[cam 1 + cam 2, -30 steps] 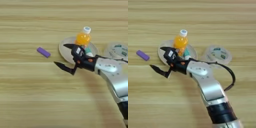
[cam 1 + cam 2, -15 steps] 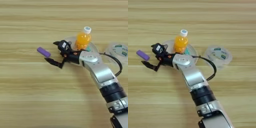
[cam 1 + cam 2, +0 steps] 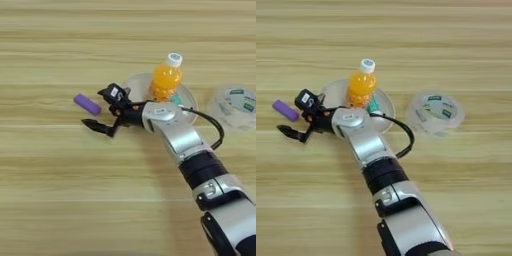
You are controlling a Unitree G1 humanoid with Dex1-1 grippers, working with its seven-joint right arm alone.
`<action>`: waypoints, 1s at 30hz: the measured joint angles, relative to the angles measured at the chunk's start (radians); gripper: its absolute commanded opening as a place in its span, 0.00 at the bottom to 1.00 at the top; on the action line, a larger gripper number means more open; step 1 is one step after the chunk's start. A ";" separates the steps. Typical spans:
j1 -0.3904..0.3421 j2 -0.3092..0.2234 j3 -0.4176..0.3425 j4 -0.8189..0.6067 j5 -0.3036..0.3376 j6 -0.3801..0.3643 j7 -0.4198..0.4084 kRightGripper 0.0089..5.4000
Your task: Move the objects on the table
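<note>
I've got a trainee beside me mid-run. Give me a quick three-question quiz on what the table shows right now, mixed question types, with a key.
1. True or false: the gripper is shut on the purple stick.
2. Which thing stands upright on the plate? A) the tape roll B) the orange bottle C) the purple stick
3. Fill in: the teal tube lies on the plate, just to the robot's ____ of the bottle.

Key:
1. False. Its fingers are spread, with the stick lying on the table just left of them.
2. B. The tape roll lies on the table to the right of the plate.
3. right
</note>
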 measured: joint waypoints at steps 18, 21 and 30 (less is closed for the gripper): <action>-0.116 0.070 0.003 0.269 -0.065 -0.092 -0.055 1.00; -0.132 0.079 0.002 0.307 -0.070 -0.102 -0.062 1.00; -0.168 0.094 -0.016 0.382 -0.069 -0.120 -0.074 0.96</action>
